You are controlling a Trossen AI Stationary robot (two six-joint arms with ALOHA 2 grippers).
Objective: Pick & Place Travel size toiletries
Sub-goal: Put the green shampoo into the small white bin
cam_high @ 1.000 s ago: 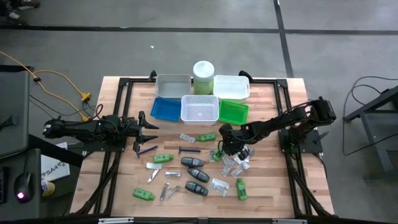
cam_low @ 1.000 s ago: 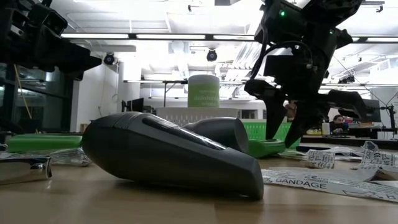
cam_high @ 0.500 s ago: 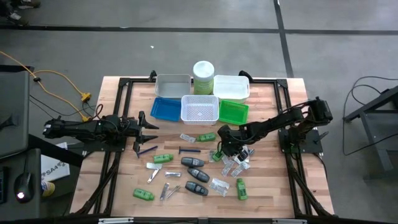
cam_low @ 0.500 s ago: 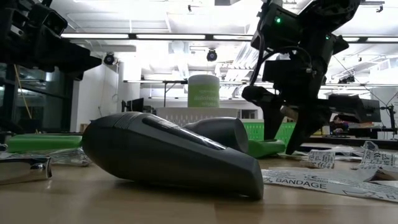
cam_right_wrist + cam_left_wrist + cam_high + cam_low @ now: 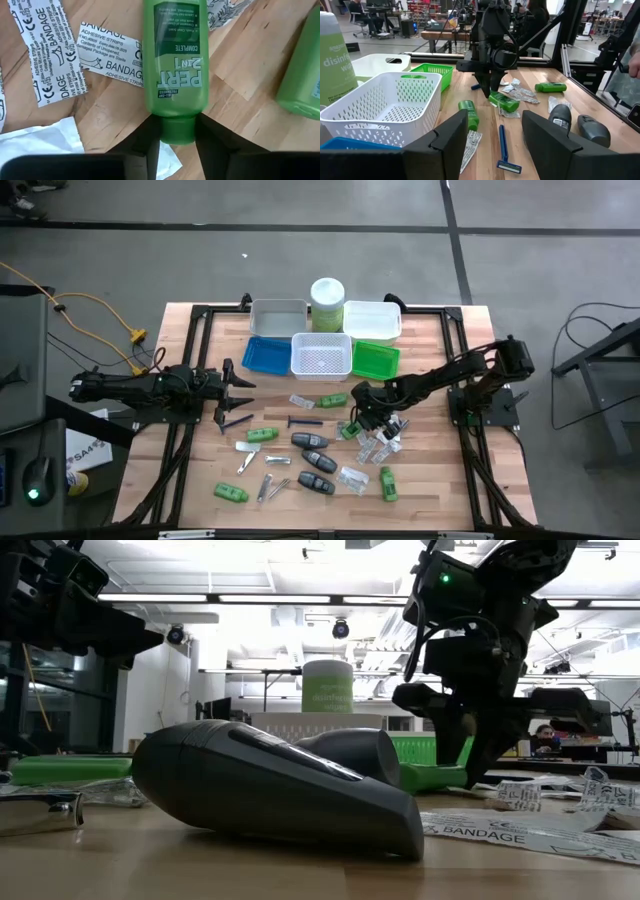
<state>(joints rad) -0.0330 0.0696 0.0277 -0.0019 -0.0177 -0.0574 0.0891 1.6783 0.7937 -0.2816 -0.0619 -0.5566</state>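
Note:
The travel size toiletries lie scattered on the near half of the wooden table: green tubes (image 5: pixel 262 435), dark grey oval cases (image 5: pixel 309 441), a blue razor (image 5: pixel 305 421), clear packets (image 5: pixel 380 442) and metal clippers (image 5: pixel 270 485). My right gripper (image 5: pixel 352 423) points steeply down at the middle of the table, shut on one green tube (image 5: pixel 172 65) labelled PERT. My left gripper (image 5: pixel 245 385) waits open and level at the left side, holding nothing. My right gripper pinches the tube's cap end (image 5: pixel 177 131) between its two fingers, one on each side of the cap. The fingers come from above, slanting steeply down. The tube lies flat on the table, its body reaching away from the fingers over a bandage packet.
Along the far edge stand a grey tray (image 5: pixel 279 315), a white tray (image 5: pixel 372 318), a blue tray (image 5: pixel 266 355), a white basket (image 5: pixel 322 355), a green basket (image 5: pixel 375 360) and a pale-green canister (image 5: pixel 327 300). Bandage packets (image 5: pixel 107 52) lie round the held tube; another green tube (image 5: pixel 305 75) lies beside it.
My right gripper's fingers have drawn together onto the cap end of the green tube. The tube has stayed lying on the table.

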